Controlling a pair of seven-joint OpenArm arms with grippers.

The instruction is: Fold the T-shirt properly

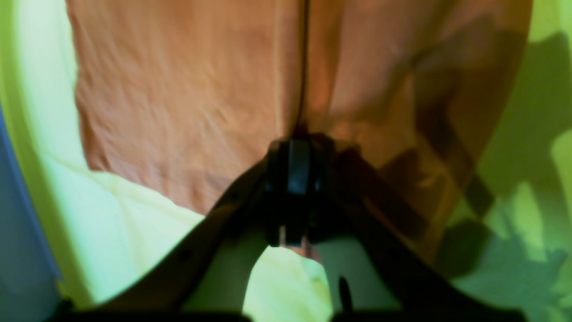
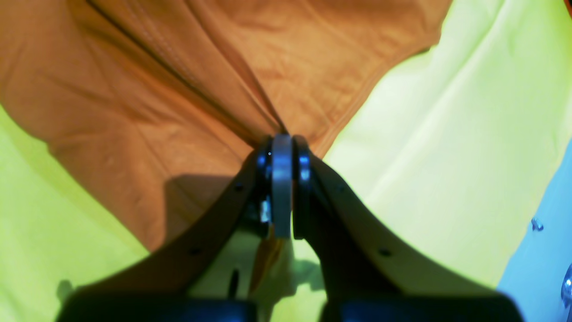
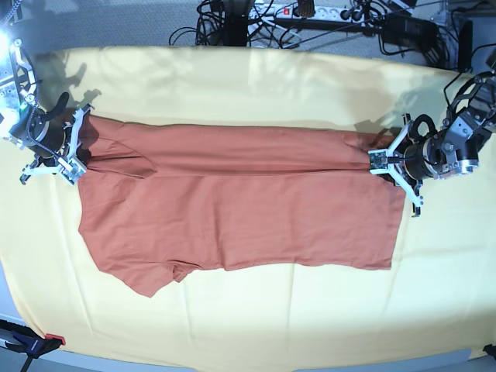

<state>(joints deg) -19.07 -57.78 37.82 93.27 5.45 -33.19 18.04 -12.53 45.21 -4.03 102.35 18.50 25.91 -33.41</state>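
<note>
Here the rust-orange T-shirt (image 3: 240,209) lies stretched across the pale yellow cloth (image 3: 256,310), the left gripper (image 3: 385,159) and right gripper (image 3: 77,155) each apparently clamped on an opposite end.

We hold both arms low and outstretched at opposite sides: left gripper (image 3: 381,159) and right gripper (image 3: 80,147), jaws closed, each pinching cloth.
</note>
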